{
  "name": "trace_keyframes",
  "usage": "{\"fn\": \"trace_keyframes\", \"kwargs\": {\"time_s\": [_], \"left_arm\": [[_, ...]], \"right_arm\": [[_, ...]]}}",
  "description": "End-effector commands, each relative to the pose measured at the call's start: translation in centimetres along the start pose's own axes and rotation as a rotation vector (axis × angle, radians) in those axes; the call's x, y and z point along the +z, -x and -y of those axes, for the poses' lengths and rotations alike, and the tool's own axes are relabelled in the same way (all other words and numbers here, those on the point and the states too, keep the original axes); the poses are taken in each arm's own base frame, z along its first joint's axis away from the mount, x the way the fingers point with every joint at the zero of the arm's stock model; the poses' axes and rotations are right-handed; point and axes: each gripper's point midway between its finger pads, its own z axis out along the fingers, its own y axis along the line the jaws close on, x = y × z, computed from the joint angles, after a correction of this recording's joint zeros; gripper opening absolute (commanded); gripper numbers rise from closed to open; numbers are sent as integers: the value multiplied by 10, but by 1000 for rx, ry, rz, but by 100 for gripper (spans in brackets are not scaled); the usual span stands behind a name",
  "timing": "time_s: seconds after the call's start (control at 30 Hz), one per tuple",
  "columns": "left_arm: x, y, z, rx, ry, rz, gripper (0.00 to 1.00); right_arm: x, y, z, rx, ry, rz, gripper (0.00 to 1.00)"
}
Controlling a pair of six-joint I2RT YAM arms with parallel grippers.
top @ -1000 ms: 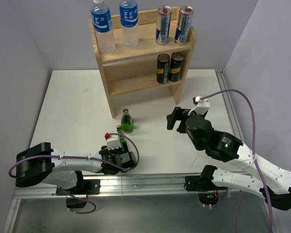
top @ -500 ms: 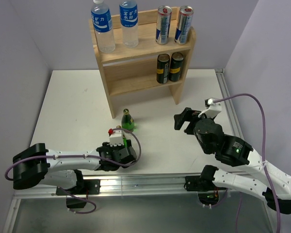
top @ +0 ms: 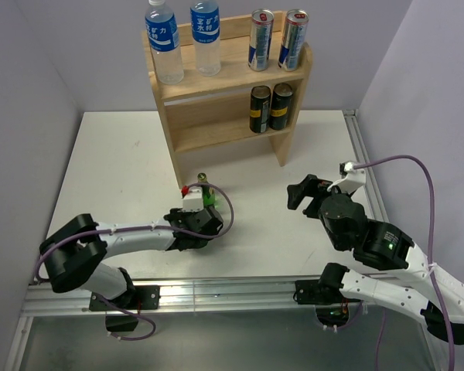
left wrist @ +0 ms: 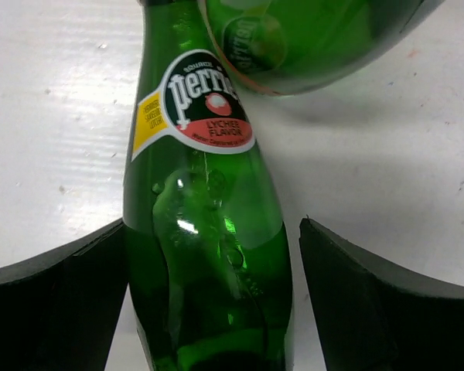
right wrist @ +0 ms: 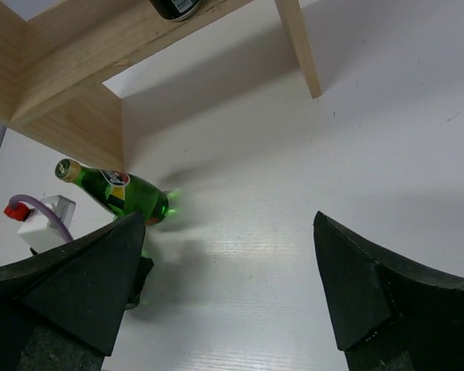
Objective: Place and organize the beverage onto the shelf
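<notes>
Two green glass Perrier bottles stand close together on the white table in front of the shelf point(top: 232, 93). One green bottle point(left wrist: 201, 108) stands between the fingers of my left gripper point(left wrist: 213, 232), which is open; the left finger is against the glass and the right finger stands apart from it. The base of the second green bottle point(left wrist: 309, 39) shows just beyond it. In the top view my left gripper point(top: 203, 210) covers most of the bottles; one green bottle point(top: 207, 195) shows. My right gripper point(top: 301, 193) is open and empty over bare table point(right wrist: 226, 220), right of a green bottle point(right wrist: 112, 189).
The shelf's top board holds two water bottles point(top: 164, 42) and two silver cans point(top: 261, 40). Its lower tier holds two dark cans point(top: 260, 110) at the right, with room at the left. A shelf leg point(right wrist: 298, 46) stands ahead of my right gripper.
My left gripper has moved forward and right, up to the green bottles, so that one now stands between its fingers. My right gripper has drawn a little to the right.
</notes>
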Motion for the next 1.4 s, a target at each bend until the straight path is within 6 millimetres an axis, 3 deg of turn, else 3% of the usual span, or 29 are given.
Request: {"fn": "trace_keyframes", "kwargs": {"time_s": [0.0, 0.13, 0.27, 0.4, 0.47, 0.67, 0.87, 1.17, 1.27, 1.37], "left_arm": [[6, 13, 32, 7, -62, -1, 90], [7, 8, 30, -7, -50, -22, 88], [7, -6, 14, -23, -35, -43, 85], [9, -15, 2, -42, -9, -64, 76], [10, -23, -7, -42, 15, -81, 68], [12, -44, -26, -87, 47, -127, 58], [13, -75, -46, -127, 81, -212, 71], [15, -97, -52, -115, 103, -293, 72], [16, -101, -51, -110, 106, -309, 61], [16, -102, -50, -119, 107, -316, 39]], "right_arm": [[-8, 18, 2, 50, -9, 44, 96], [-8, 19, 4, 49, -18, 46, 96], [-7, 18, 5, 58, -21, 50, 96], [-5, 12, 3, 52, -14, 37, 96], [-3, 12, 0, 53, -11, 35, 96], [-1, 12, -6, 43, 1, 28, 96], [-2, 11, -5, 40, 1, 24, 96], [0, 6, -8, 54, 7, 8, 96], [0, 5, -8, 58, 10, 6, 96], [-1, 6, -8, 59, 9, 8, 96]]}}
